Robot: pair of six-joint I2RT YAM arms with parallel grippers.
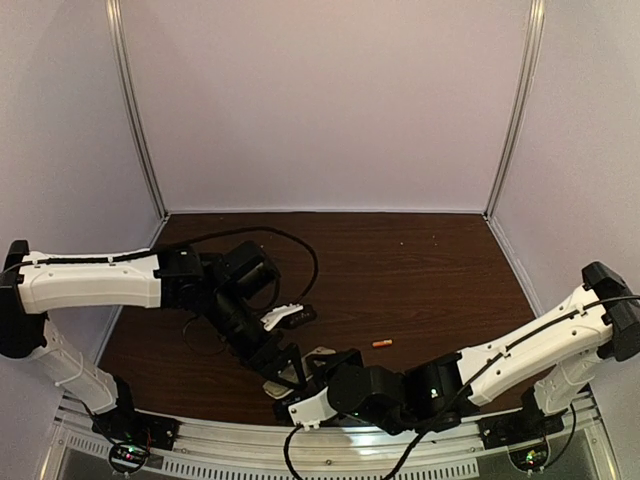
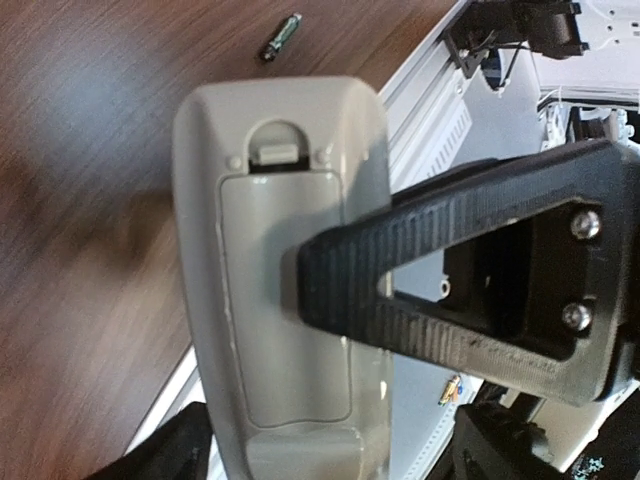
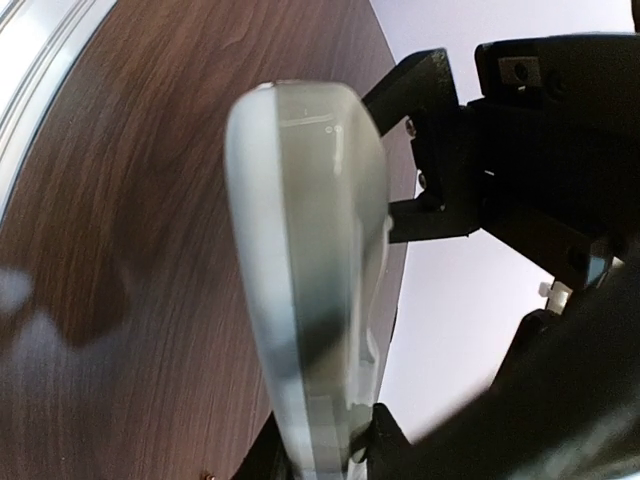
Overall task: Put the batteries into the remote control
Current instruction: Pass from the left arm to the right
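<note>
Within right pincer [image 3: 330, 452], remote control [image 2: 270, 300]; left pincer [image 1: 283, 362] across its back

We can read no text, label, brand, number or sign in any view. The remote control [image 2: 285, 300] shows us only its plain back, and the dark battery [image 2: 281, 37] on the worktop [image 2: 90, 200] is too small to read.
</note>
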